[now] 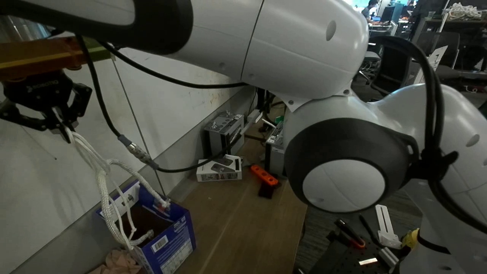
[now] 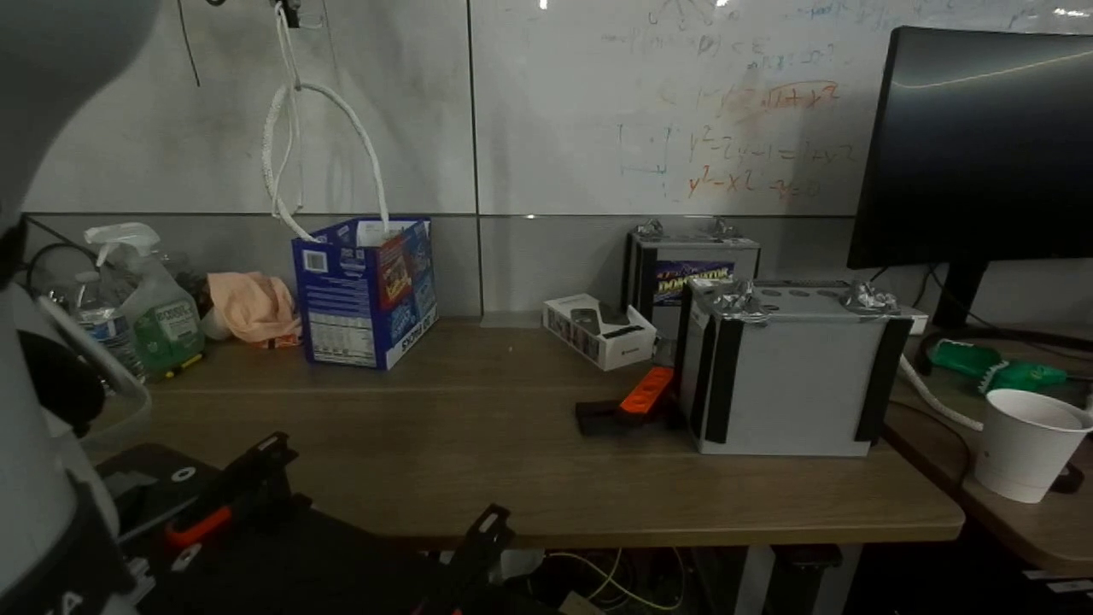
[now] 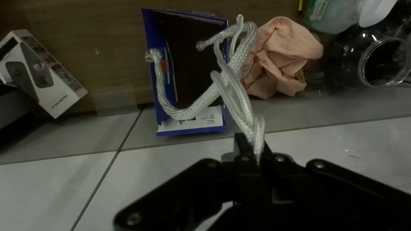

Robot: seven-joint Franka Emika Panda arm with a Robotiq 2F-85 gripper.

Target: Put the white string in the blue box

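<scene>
My gripper [image 1: 66, 133] is shut on the white string [image 1: 102, 186] and holds it above the blue box [image 1: 179, 239]. In the wrist view the fingertips [image 3: 252, 141] pinch several strands of the string [image 3: 208, 96]. The string hangs in loose loops. One frayed end lies over a side wall of the box [image 3: 151, 32]; another end hangs over its dark interior. In an exterior view the gripper [image 2: 290, 13] is mostly cut off at the top, and the string [image 2: 270, 145] reaches down to the rim of the open, upright box [image 2: 341, 282]. Whether it touches the rim is unclear.
A peach cloth [image 2: 252, 307] lies beside the box, with a spray bottle [image 2: 166, 299] and a clear jar [image 3: 382, 64] near it. A white device box [image 2: 598, 333], an orange tool [image 2: 646, 391] and grey cases [image 2: 794, 376] stand along the table. A whiteboard wall [image 2: 555, 111] rises behind.
</scene>
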